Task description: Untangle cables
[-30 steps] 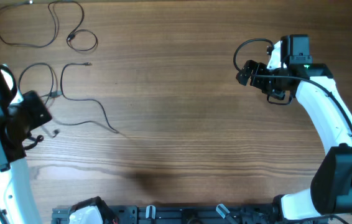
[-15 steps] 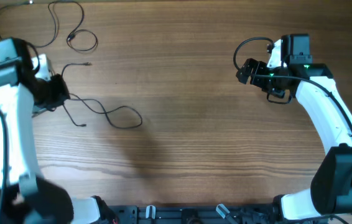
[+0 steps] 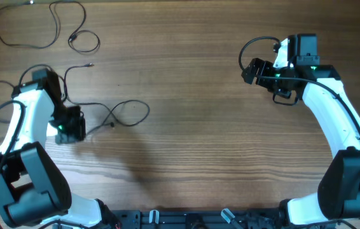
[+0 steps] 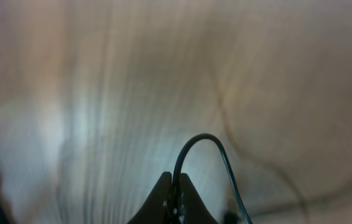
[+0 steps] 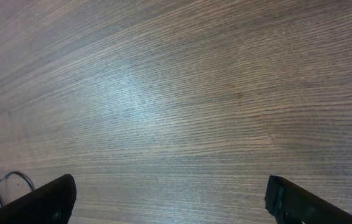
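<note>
**Operator:** Where do the cables (image 3: 147, 109) lie?

**Spotter:** One thin black cord (image 4: 199, 137) is pinched in your left gripper (image 4: 175, 193). Its fingers are closed on it, and the cord arches up right off the tips. From above, it trails to the right of that gripper in a loose loop on the wooden table (image 3: 199, 146). A second cord (image 3: 72, 39) lies in open loops well beyond that gripper, near the table's far corner.

**Operator:** And the right gripper (image 5: 170, 190)?

**Spotter:** It's well apart from your left gripper, across the table, fingers spread wide over the wood.
</note>
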### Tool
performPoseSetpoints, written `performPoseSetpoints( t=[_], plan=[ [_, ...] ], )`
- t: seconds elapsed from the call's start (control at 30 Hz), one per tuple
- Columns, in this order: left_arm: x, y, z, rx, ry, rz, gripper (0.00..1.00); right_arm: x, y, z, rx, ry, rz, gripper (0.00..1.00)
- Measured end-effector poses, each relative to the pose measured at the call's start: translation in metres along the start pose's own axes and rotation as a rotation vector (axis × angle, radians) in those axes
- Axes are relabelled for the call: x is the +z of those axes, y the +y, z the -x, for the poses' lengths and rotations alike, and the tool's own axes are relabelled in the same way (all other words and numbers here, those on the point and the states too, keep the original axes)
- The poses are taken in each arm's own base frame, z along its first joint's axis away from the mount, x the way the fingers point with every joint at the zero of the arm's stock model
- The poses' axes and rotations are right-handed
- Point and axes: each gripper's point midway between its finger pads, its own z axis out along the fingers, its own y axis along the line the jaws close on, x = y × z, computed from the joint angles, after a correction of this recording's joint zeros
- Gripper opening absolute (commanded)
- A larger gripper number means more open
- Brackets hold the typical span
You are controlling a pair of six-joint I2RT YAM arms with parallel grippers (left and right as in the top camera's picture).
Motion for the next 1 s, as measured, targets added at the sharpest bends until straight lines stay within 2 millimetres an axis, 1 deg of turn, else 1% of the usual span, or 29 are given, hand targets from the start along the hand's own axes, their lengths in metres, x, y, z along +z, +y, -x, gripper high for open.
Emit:
performPoseSetpoints(
  t=[0.03,0.07,0.1,0.13,0.17,0.2,0.23,0.27,0.3,0.33,0.37,0.4,0.47,0.5,0.53,0.57,0.63,0.7,0.73,0.77,0.83,0.93,1.0],
  plan=[
    [0.003,0.011,0.001,-0.080,-0.007,0.042,0.04,0.000,0.000,0.000,0.000,0.001,0.000,1.00],
    [0.006,0.028,0.002,-0.207,-0.025,0.106,0.08,0.000,0.000,0.000,0.000,0.000,0.000,1.00],
    [0.009,0.038,0.004,-0.324,-0.050,0.142,0.06,0.000,0.000,0.000,0.000,0.000,0.000,1.00],
    [0.011,0.041,0.005,-0.404,-0.066,0.150,0.07,0.000,0.000,0.000,0.000,0.000,0.000,1.00],
    [0.011,0.041,0.006,-0.481,-0.079,0.143,0.12,0.000,0.000,0.000,0.000,0.000,0.000,1.00],
    [0.013,0.034,0.008,-0.548,-0.085,0.109,0.27,0.000,0.000,0.000,0.000,0.000,0.000,1.00],
    [0.014,0.022,0.009,-0.593,-0.080,0.060,0.66,0.000,0.000,0.000,0.000,0.000,0.000,1.00],
    [0.014,0.014,0.010,-0.604,-0.077,0.026,0.87,0.000,0.000,0.000,0.000,-0.001,0.000,1.00],
    [0.014,0.006,0.010,-0.602,-0.068,-0.005,0.95,0.000,0.000,0.000,-0.001,-0.002,0.001,1.00],
    [0.014,-0.008,0.010,-0.588,-0.054,-0.061,1.00,0.000,0.000,0.001,-0.001,-0.003,0.001,1.00],
    [0.013,-0.028,0.010,-0.539,-0.038,-0.141,1.00,0.000,0.000,0.001,-0.001,-0.002,0.001,1.00],
    [0.011,-0.042,0.009,-0.475,-0.027,-0.198,1.00,0.000,0.000,0.000,-0.001,-0.002,0.001,1.00],
    [0.002,-0.078,0.004,-0.286,0.006,-0.339,1.00,0.000,0.000,0.000,0.000,0.000,0.000,1.00],
    [-0.005,-0.096,0.002,-0.199,0.016,-0.418,1.00,0.000,0.000,0.001,-0.001,-0.003,0.001,1.00],
    [-0.011,-0.105,0.000,-0.143,0.016,-0.461,1.00,0.000,0.000,0.001,-0.001,-0.002,0.001,1.00],
    [-0.022,-0.118,-0.003,-0.028,0.004,-0.534,1.00,0.000,0.000,0.001,-0.001,-0.002,0.001,1.00],
    [-0.037,-0.130,-0.007,0.098,-0.026,-0.610,1.00,0.000,0.000,0.001,-0.001,-0.002,0.001,1.00],
    [-0.061,-0.153,-0.012,0.266,-0.090,-0.740,1.00,0.001,0.000,0.001,-0.001,-0.003,0.001,1.00],
    [-0.074,-0.166,-0.015,0.377,-0.145,-0.812,1.00,0.003,0.000,0.001,-0.001,-0.002,0.000,1.00],
    [-0.082,-0.173,-0.017,0.465,-0.188,-0.848,1.00,0.004,-0.001,0.001,0.000,0.000,0.000,1.00],
    [-0.092,-0.181,-0.022,0.605,-0.261,-0.888,1.00,0.007,-0.003,0.000,0.004,0.009,-0.003,1.00],
    [-0.096,-0.184,-0.029,0.770,-0.343,-0.894,1.00,0.012,-0.004,-0.002,0.021,0.021,-0.008,1.00],
    [-0.100,-0.187,-0.030,0.842,-0.395,-0.904,1.00,0.013,-0.004,-0.003,0.026,0.025,-0.008,1.00]
  ],
)
